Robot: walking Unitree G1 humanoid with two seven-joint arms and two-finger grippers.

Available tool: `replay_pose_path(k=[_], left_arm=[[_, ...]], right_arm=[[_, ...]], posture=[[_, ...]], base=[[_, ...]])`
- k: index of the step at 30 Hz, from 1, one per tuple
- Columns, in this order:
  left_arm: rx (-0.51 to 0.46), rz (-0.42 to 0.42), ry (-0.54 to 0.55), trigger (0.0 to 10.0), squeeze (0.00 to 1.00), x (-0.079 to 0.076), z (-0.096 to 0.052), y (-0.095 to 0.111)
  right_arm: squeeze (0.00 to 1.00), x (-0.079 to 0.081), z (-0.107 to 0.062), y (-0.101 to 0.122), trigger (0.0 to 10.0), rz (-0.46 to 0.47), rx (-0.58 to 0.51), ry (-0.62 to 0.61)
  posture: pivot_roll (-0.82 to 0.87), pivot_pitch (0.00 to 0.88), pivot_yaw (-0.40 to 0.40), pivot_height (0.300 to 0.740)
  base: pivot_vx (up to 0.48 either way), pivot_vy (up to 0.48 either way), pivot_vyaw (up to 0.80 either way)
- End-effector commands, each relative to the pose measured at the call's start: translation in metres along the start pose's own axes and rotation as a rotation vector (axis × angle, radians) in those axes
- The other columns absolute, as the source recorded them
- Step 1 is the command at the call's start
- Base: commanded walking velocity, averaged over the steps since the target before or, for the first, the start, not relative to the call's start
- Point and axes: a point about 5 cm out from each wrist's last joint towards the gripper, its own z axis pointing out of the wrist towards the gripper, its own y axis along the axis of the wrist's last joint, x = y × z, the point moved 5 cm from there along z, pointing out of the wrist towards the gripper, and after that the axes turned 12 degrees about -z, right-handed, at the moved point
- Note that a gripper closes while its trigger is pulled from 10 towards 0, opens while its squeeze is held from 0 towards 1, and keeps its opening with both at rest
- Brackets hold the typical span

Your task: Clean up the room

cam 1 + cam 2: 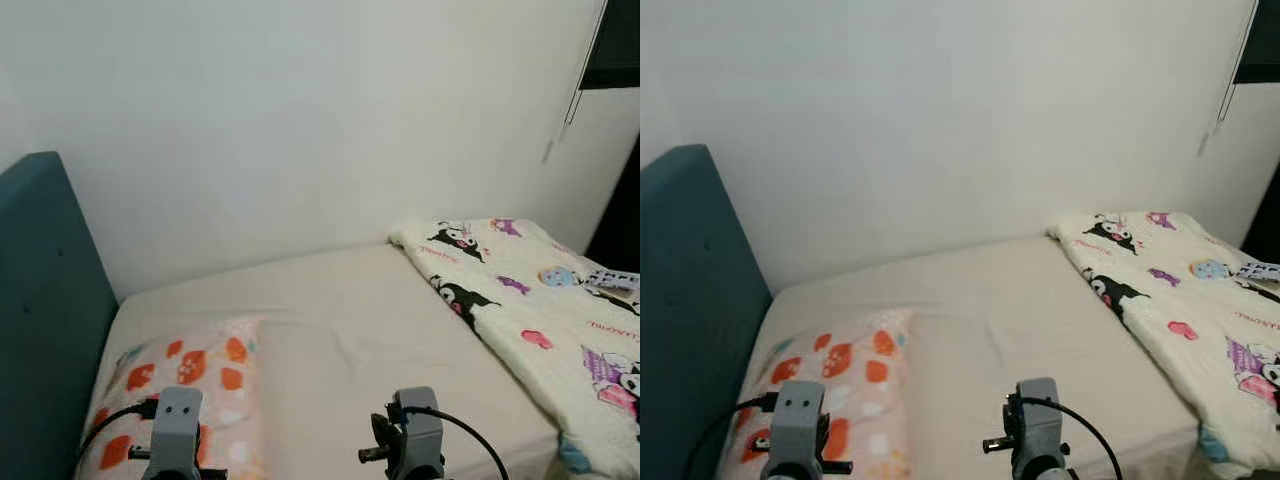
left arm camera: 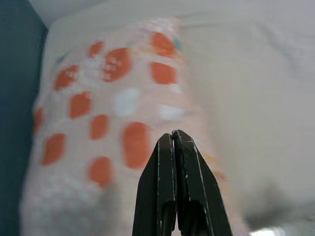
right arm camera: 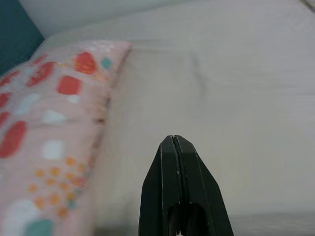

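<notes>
Lying abed: one pillow [image 1: 185, 385], one blanket [image 1: 540, 300]

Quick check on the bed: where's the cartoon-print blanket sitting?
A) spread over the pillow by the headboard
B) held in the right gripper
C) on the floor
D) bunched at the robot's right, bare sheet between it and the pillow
D: the cartoon-print blanket lies on the bed's right part, with bare sheet between it and the pillow near the headboard; the right gripper is shut and holds nothing.
</notes>
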Motion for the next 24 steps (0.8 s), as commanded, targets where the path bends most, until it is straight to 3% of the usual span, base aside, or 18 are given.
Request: replay_pose_path(k=[1,21,24], left_arm=[[0.002,0.013,0.004,10.0,0.0,0.0022,-0.0011,0.0004],[0.0,0.019,-0.002,10.0,0.0,0.0026,-0.0012,0.0026],[0.003,0.094,-0.034,10.0,0.0,-0.0006,-0.0012,0.0029]], right_arm=[[0.0,-0.0018,-0.0018,-0.0039,10.0,0.009,0.013,-0.01],[0.0,-0.0017,-0.0015,-0.0048,10.0,0.015,0.015,-0.012],[0.0,-0.0012,-0.002,-0.0054,10.0,0.017,0.015,-0.012]], posture=[[-0.04,0.108,0.011,0.74],[-0.04,0.104,0.016,0.74],[-0.03,0.101,0.017,0.74]], base=[[0.0,-0.48,0.0],[0.0,-0.48,0.0],[0.0,-0.32,0.0]])
